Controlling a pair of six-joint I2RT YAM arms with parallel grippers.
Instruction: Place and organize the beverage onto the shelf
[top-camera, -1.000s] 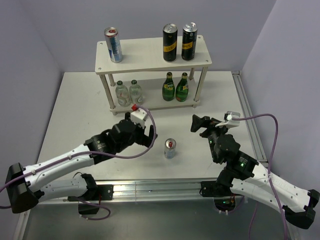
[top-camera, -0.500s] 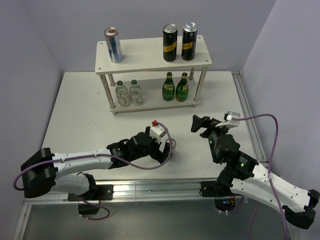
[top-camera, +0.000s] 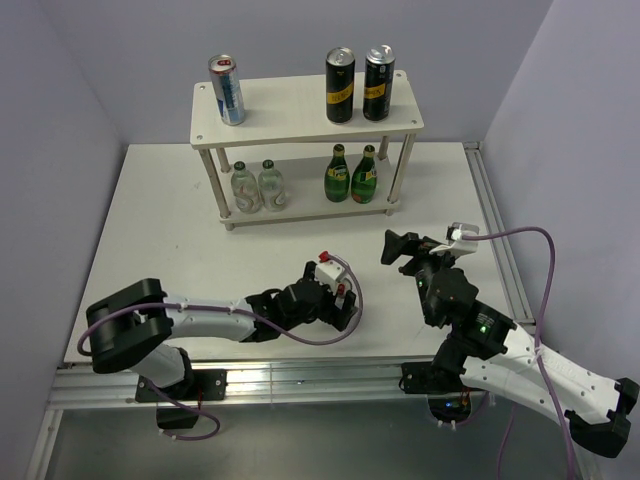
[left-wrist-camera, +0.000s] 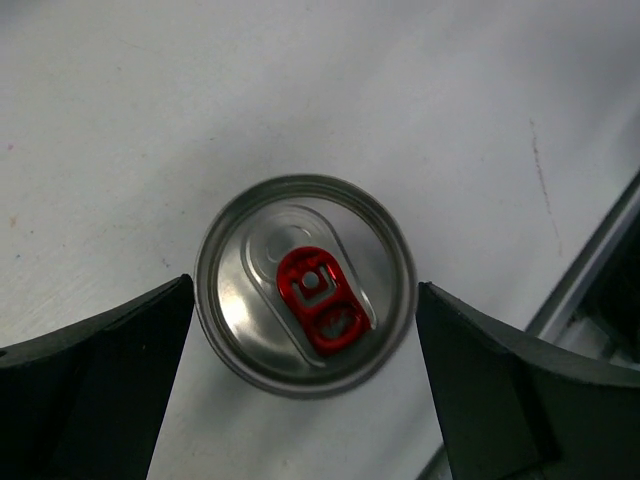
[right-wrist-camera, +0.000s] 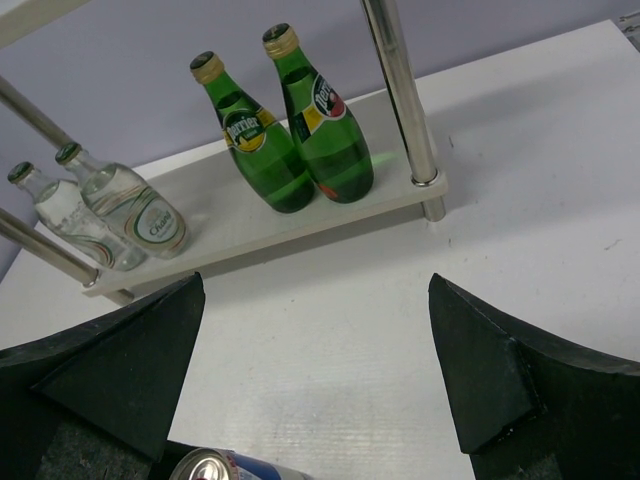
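Slim silver-blue-red can (left-wrist-camera: 305, 285) stands upright on the white table (top-camera: 170, 230) near its front edge, between the left gripper's fingers; long axis vertical, red tab facing the wrist camera; jaws spread, one finger on each side of the rim, no contact. Left arm is clearly the nearer; right gripper (right-wrist-camera: 315, 350) hangs apart to the right, jaws wide, holding nothing. Judgement: close now on the can body. Pale cream two-tier shelf (top-camera: 290, 125) stands well behind; its top board carries a matching slim can (top-camera: 227, 90) at the left and two black cans (top-camera: 358, 84) at the right, with bare board between.
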